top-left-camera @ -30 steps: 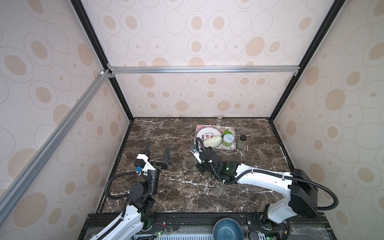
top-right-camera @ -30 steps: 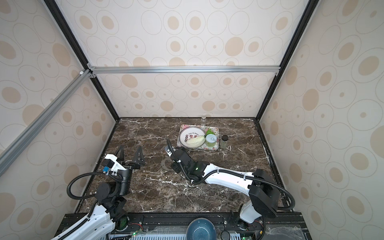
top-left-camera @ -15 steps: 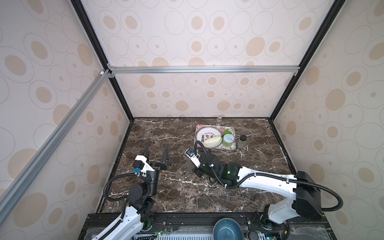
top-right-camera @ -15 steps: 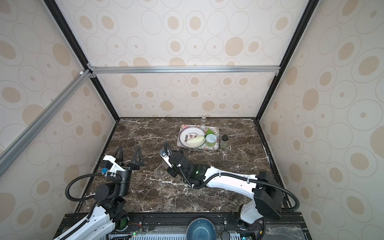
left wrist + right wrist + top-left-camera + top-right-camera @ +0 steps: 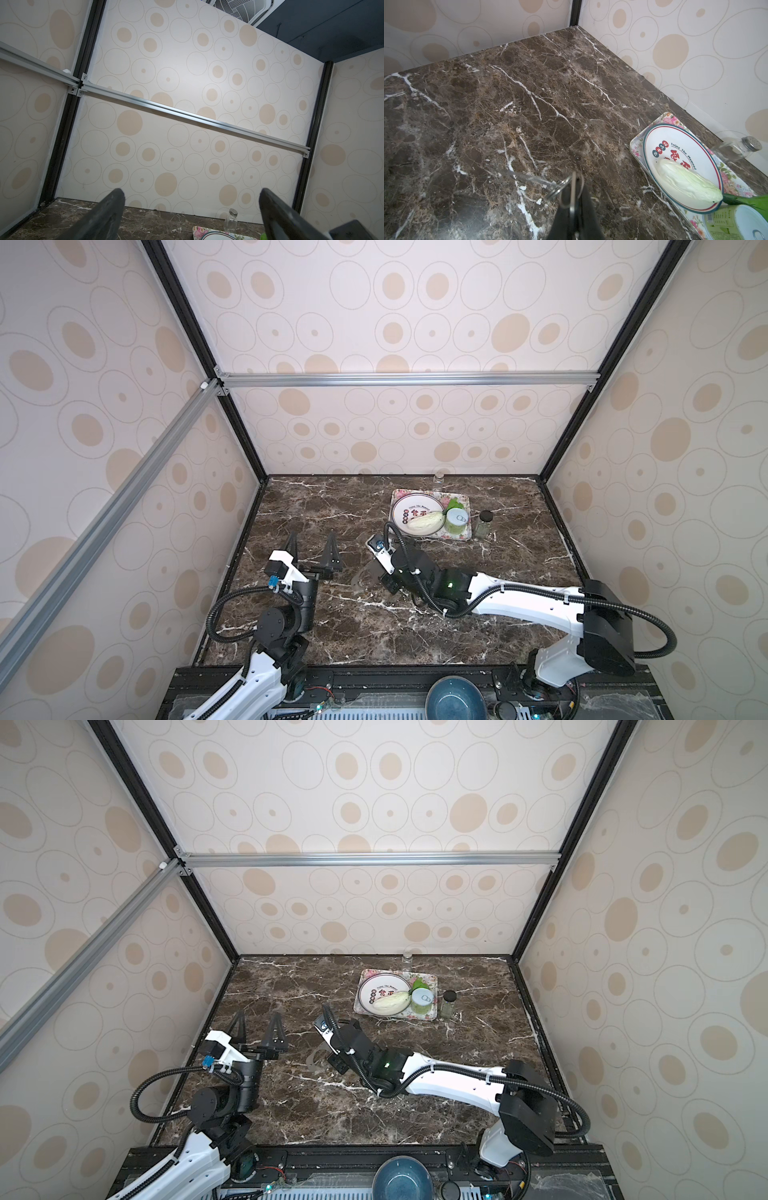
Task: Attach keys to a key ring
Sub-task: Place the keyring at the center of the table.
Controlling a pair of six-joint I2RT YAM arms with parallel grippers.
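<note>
The key ring, a flat grey crescent plate, is at the tip of my right gripper, left of the table's middle. In the right wrist view this gripper is shut. Thin wire loops stick out between its fingertips. The plate runs edge-on from those loops, just above the marble. The keys themselves are out of view. My left gripper stands wide open and empty, pointing up, a short way left of the plate.
A floral tray at the back right carries a white plate, a cabbage and a green can. A dark-lidded jar stands beside it. A glass shaker stands by the back wall. A blue bowl sits below the front edge.
My right gripper has carried the grey plate leftward and nearer the front, closer to the left gripper. The left arm has barely shifted, and its jaws have stayed open.
</note>
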